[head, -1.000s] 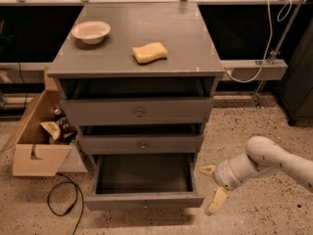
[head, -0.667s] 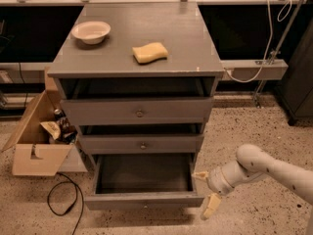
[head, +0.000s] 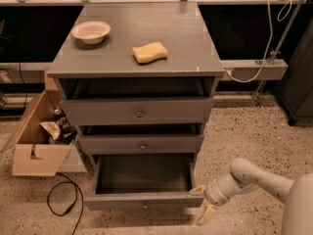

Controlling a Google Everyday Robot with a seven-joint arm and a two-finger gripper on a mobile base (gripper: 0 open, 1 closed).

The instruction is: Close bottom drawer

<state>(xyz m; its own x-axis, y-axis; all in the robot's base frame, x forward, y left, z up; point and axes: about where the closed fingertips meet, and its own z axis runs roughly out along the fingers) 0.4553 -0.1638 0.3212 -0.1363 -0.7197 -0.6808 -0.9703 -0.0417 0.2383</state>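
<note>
The grey painted wooden cabinet has a smooth top with a faint sheen; the pulled-out grey wooden bottom drawer looks matt. At the drawer's 3 o'clock corner, the cream, smooth plastic gripper spreads its matt yellowish fingers. The round white bowl is glossy, and the yellow sponge is matt and soft-looking. The brown cardboard box is dull, and the speckled stone-like floor looks smooth.

The grey wooden bottom drawer stands pulled far out, its slim front panel jutting over the speckled stone floor. The cream two-finger gripper sits at the panel's right corner, fingers spread, with open floor to its right. On the left, an open brown cardboard box and a looped black cable crowd the floor beside the drawer.
</note>
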